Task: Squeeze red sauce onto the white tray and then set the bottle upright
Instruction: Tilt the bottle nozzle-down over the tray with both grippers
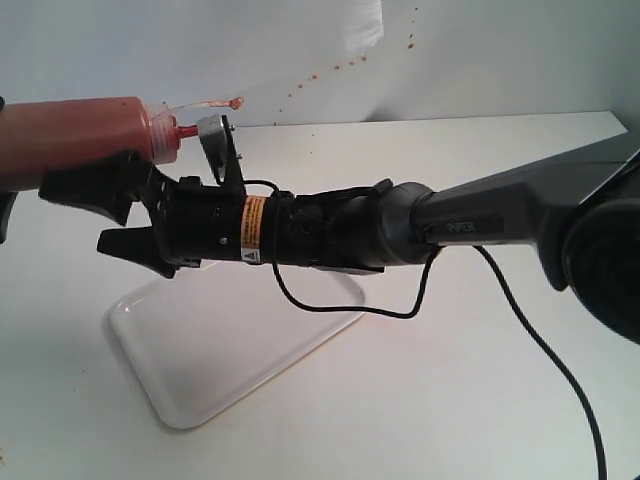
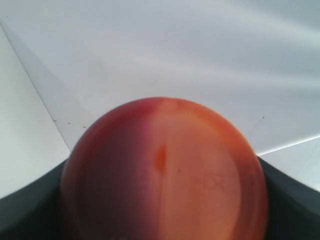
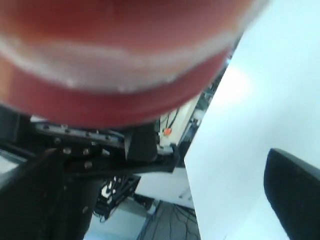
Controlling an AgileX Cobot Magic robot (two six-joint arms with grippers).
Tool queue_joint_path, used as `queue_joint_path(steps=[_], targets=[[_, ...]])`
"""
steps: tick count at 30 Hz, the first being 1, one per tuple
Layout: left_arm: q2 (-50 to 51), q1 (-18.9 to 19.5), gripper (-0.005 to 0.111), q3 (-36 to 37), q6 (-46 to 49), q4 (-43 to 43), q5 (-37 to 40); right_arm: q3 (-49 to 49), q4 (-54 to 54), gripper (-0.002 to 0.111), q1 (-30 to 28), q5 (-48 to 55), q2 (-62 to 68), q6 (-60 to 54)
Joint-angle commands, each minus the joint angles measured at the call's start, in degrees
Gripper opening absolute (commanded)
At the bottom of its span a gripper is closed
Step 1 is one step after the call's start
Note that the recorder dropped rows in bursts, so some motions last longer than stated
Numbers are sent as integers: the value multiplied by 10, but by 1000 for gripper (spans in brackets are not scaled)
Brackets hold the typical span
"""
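Note:
The bottle [image 1: 80,135] hangs horizontal at the upper left, nozzle to the right, with its tethered tip cover [image 1: 237,101] dangling open. My left gripper [image 2: 165,200] is shut on its base end [image 2: 165,175], with dark fingers [image 2: 30,210] on both sides. My right gripper [image 1: 75,215] reaches across from the right and stands open just under the bottle, its upper finger [image 1: 90,185] against the underside. The bottle's shoulder [image 3: 120,65] fills the upper left of the right wrist view, and the right gripper [image 3: 165,200] holds nothing. The white tray [image 1: 200,370] lies below. No red sauce shows on its visible part.
The right arm [image 1: 480,215] spans the table [image 1: 450,400] above the tray's far end, and its black cable [image 1: 540,350] trails down to the front right. Small red splatter stains [image 1: 330,70] dot the white back wall.

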Motion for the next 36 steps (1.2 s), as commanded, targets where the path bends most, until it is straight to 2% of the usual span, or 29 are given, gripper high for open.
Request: queue_joint_path(steps=[1,4,11,15,19,21,24,30,32,36], targets=[[-3,1,0,-3,-2,-11,-49,3,-77,102,-18,-45,-3,13],[-7,1,0,-3,11,-25,-49,21,-84,102,-29,-70,-3,32],[-7,1,0,-3,25,-10,-47,128,-77,101,-39,-79,-31,-65],[-7,1,0,-3,25,10,-43,161,-113,101,-40,-78,-67,-97],[-7,1,0,-20,23,42,-33,166,-194,101,-56,-78,-106,-100],[-13,1,0,-48,21,95,3,166,-241,101,-72,-77,-127,-86],[-35,1,0,-100,21,187,121,166,-303,101,-95,-79,-154,-58],[-83,1,0,-175,19,284,287,166,-404,101,-127,-76,-197,-15],[-91,0,0,-193,-11,377,322,166,-423,101,-133,-72,-208,-12],[-93,0,0,-219,-159,606,331,166,-460,101,-137,-33,-233,-9]])
